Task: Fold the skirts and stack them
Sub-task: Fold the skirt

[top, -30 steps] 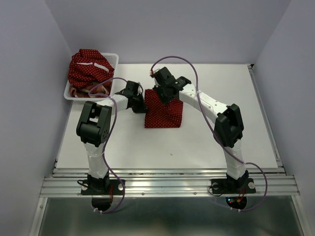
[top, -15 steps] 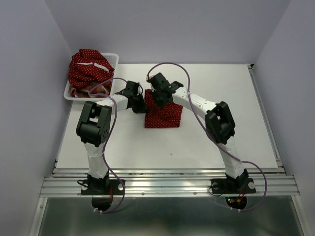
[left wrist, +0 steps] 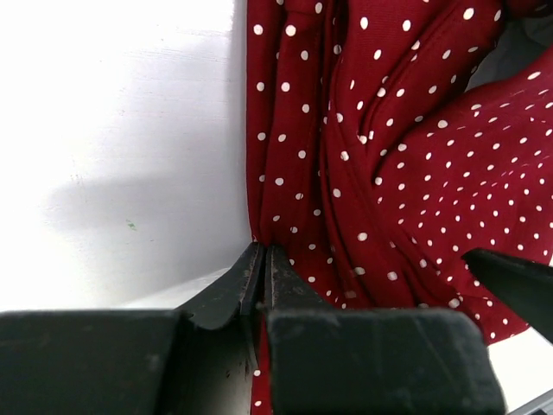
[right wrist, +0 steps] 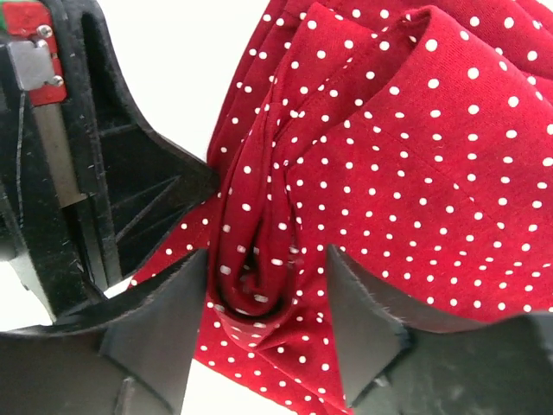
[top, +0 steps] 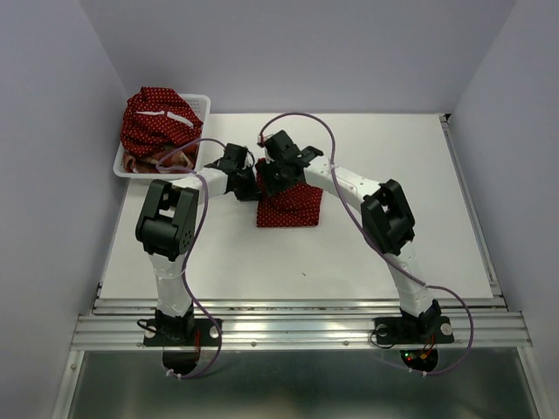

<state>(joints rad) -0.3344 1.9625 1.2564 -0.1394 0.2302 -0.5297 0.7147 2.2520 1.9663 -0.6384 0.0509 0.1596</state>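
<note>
A dark red polka-dot skirt lies folded on the white table, mid-left. My left gripper is at its left edge, shut on the skirt's hem; cloth shows between the pressed jaws. My right gripper hovers over the skirt's back left corner, right beside the left gripper. Its fingers stand open, and a bunched roll of the skirt sits loose between them. A second polka-dot skirt is heaped in the basket, with paler checked cloth under it.
The white mesh basket stands at the back left corner of the table, close to the left arm's elbow. The table is bordered by grey walls on three sides and a metal rail along the near edge.
My right arm has swung left across the skirt, carrying the far part of the cloth toward the left edge, and its jaws have opened. The left gripper has stayed put.
</note>
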